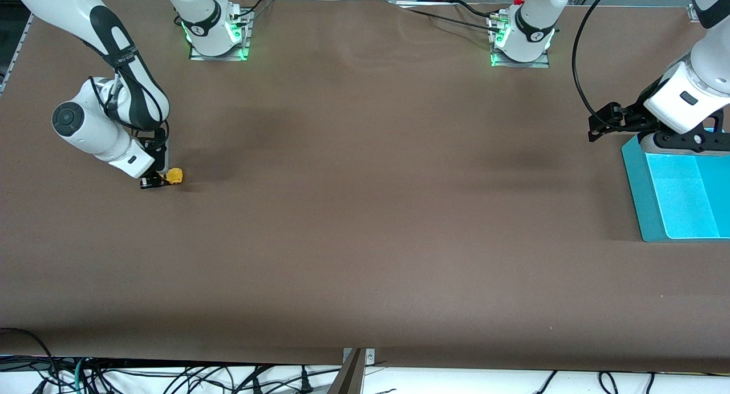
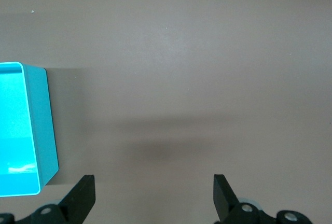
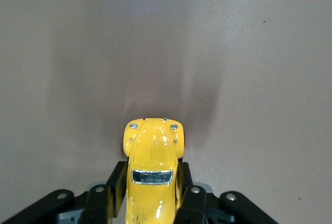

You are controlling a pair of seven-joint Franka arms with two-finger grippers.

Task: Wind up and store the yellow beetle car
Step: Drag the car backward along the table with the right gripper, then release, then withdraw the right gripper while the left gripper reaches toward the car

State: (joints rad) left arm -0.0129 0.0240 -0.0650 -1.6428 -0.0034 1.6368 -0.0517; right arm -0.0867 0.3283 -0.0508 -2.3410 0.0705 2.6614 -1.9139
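From the front, the right gripper (image 1: 157, 181) is down at the table (image 1: 365, 223), clamped on the car (image 1: 174, 176), well apart from the teal bin (image 1: 678, 194) at the left arm's end. The left gripper (image 1: 605, 122) waits just beside that bin.

Left wrist: bin (image 2: 31, 130) beside spread, empty fingers (image 2: 83, 195).

Right wrist: fingers (image 3: 115, 182) pinch the car (image 3: 152, 169) across its flanks. It looks light, hard and glossy, likely slippery; the flat sides seem the best hold.

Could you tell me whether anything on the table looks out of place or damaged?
Nothing stands out. The right gripper is shut on the yellow beetle car at the table, toward the right arm's end. The left gripper hangs open beside the turquoise bin.
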